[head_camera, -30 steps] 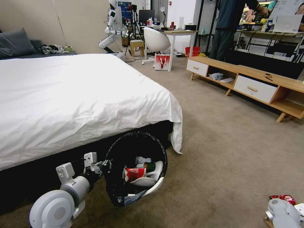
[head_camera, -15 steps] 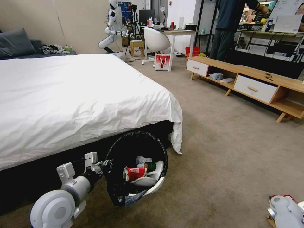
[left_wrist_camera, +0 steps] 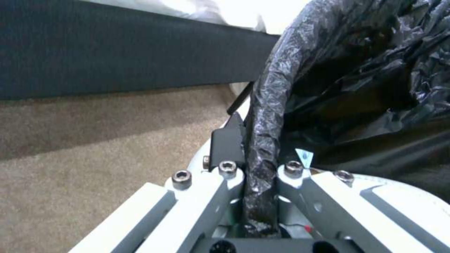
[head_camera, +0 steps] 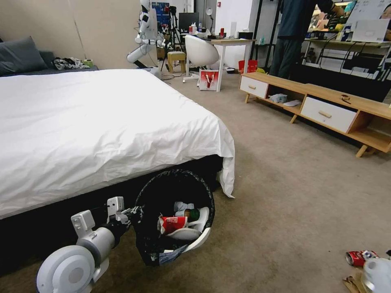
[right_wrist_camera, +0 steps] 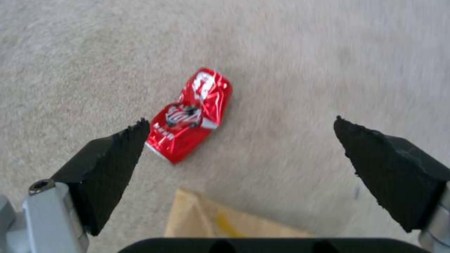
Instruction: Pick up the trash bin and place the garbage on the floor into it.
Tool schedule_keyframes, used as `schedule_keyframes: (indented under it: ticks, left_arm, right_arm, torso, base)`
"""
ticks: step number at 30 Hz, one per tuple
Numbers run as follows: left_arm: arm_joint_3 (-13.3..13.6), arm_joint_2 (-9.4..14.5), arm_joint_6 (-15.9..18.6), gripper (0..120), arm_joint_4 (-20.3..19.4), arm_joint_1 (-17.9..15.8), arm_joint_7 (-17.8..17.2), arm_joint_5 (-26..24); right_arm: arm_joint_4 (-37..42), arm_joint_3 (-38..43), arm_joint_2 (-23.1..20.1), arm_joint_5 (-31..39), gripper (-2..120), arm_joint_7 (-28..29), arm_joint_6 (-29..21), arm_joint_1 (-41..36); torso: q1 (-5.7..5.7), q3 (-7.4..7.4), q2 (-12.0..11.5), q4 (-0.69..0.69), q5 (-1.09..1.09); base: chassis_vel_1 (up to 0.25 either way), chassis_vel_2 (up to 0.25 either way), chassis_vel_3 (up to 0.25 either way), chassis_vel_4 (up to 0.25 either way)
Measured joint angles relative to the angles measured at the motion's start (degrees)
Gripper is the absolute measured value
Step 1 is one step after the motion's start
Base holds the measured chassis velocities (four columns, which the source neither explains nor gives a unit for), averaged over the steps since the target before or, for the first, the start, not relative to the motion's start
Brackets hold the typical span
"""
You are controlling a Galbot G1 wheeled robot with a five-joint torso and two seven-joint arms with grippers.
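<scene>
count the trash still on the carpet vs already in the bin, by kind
On the carpet:
crushed red can: 1
brown paper piece: 1
In the trash bin:
red-and-white wrapper: 1
green bottle: 1
white tissue: 1
white dish-like trash: at least 1
Total: at least 6

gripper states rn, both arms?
Left gripper: jaws closed on the trash bin rim.
Right gripper: jaws open, empty, above the crushed red can.

The left arm reaches forward and low from the lower left of the head view, its pincer (left_wrist_camera: 260,168) clamped tight, fingers (left_wrist_camera: 227,147) pressed close together on the bin (head_camera: 175,215) rim. The right arm sits at the lower right corner, its pincer (right_wrist_camera: 241,140) pointing down at the floor, fingertips (right_wrist_camera: 122,147) spread wide apart.
</scene>
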Motion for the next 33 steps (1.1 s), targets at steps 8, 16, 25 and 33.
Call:
schedule_keyframes:
  ticks: [8,16,25,33]
  left_arm:
    - [0.3,-0.2,0.0,2,0.4,-0.4,0.0,0.1]
    - [0.3,-0.4,0.0,2,1.1,-0.4,0.1,0.2]
    - [0.6,-0.4,-0.1,2,1.2,-0.6,0.1,0.3]
    - [0.3,-0.2,-0.1,2,0.6,0.0,0.2,0.3]
  right_arm:
    - [1.9,1.6,-2.5,-6.0,100,-10.7,0.4,-4.7]
    - [-0.1,5.6,-5.0,-21.2,100,-35.1,8.9,-11.5]
    - [-3.2,7.2,-4.4,-34.5,100,-48.5,16.5,-13.2]
    - [-6.7,4.8,-3.1,-40.8,100,-53.2,22.2,-12.0]
  torso:
    - [0.00,0.00,0.0,0.00,0.00]
    - [0.00,0.00,0.0,0.01,0.00]
    - [0.00,0.00,0.0,0.00,0.00]
    - [0.00,0.00,0.0,0.00,0.00]
  base:
    - [0.000,0.000,0.000,0.000]
    - [0.000,0.000,0.000,0.000]
    - [0.000,0.000,0.000,0.000]
    - [0.000,0.000,0.000,0.000]
